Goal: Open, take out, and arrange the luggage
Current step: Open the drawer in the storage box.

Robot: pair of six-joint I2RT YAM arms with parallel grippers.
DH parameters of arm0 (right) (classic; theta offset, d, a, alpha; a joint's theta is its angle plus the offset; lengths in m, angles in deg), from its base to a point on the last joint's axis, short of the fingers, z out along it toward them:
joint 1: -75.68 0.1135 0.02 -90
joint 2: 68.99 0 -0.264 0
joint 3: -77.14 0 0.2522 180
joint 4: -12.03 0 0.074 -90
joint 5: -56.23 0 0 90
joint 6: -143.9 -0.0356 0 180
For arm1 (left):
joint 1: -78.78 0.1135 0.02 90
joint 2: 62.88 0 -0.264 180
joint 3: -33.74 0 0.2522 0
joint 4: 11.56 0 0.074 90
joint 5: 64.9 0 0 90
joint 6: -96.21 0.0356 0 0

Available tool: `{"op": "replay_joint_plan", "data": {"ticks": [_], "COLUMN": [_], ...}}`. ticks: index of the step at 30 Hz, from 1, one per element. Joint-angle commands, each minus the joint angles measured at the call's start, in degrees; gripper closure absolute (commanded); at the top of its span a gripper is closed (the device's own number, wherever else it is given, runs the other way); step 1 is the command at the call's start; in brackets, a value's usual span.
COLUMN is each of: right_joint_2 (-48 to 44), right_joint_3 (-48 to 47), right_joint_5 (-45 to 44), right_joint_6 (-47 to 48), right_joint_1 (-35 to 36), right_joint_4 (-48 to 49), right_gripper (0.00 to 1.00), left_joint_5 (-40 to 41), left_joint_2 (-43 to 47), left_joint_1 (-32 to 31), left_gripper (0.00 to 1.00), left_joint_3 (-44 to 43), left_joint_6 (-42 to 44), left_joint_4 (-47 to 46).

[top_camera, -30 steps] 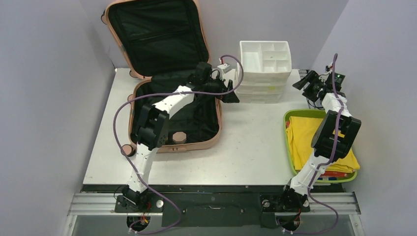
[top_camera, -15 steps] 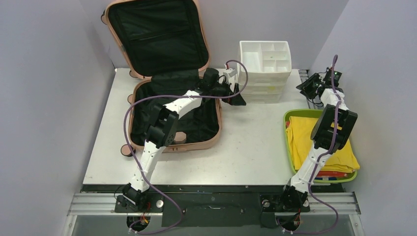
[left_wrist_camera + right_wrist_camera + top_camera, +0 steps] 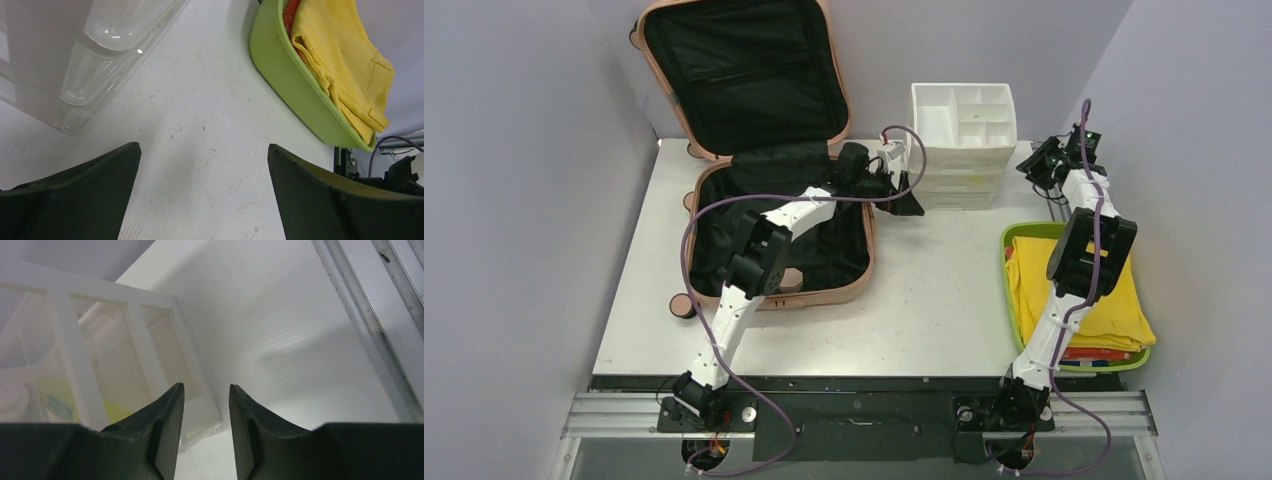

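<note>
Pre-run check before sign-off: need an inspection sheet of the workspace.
Surface: white table, lightly specked.
Job's things: luggage open, lid raised at the back, black lining showing.
Clutter: white drawer organizer; green tray holding yellow cloth.
Grippers: left pincer open, empty, above table beside organizer; right pincer narrowly open, empty, near organizer's corner.
Cables: purple cable loops from each arm; left one crosses over the luggage base.
Surroundings: grey walls on three sides.
</note>
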Motion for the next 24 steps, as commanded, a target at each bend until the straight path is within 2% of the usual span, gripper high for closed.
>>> {"op": "replay_joint_plan", "data": {"ticks": [1,13,15,19,24], "right_joint_2": [1.9,5.1,5.7,6.3,7.4], "right_joint_3": [-3.4,-5.8,-6.3,-6.8,-8.3], "right_joint_5": [-2.2,-2.7,-2.5,-2.1,-2.0], "right_joint_6": [1.7,1.8,1.8,1.7,1.8], "right_joint_1": [1.0,1.4,1.4,1.4,1.7], "right_joint_4": [-0.2,-1.7,-2.1,-2.5,-3.5], "right_gripper": [0.65,0.66,0.66,0.66,0.66], "left_joint_5": [-3.4,-11.1,-9.8,0.7,10.9], "left_joint_2": [-1.4,-3.6,-3.6,-2.3,-1.1], "left_joint_1": [0.7,1.9,1.9,1.6,1.6], "left_gripper": [0.04,0.04,0.03,0.02,0.03], "left_joint_3": [-3.2,-3.4,-3.3,-7.1,-8.2], "left_joint_6": [-1.4,-8.5,-8.2,4.3,9.4], "left_joint_4": [-5.2,-16.9,-17.5,0.3,6.8]}}
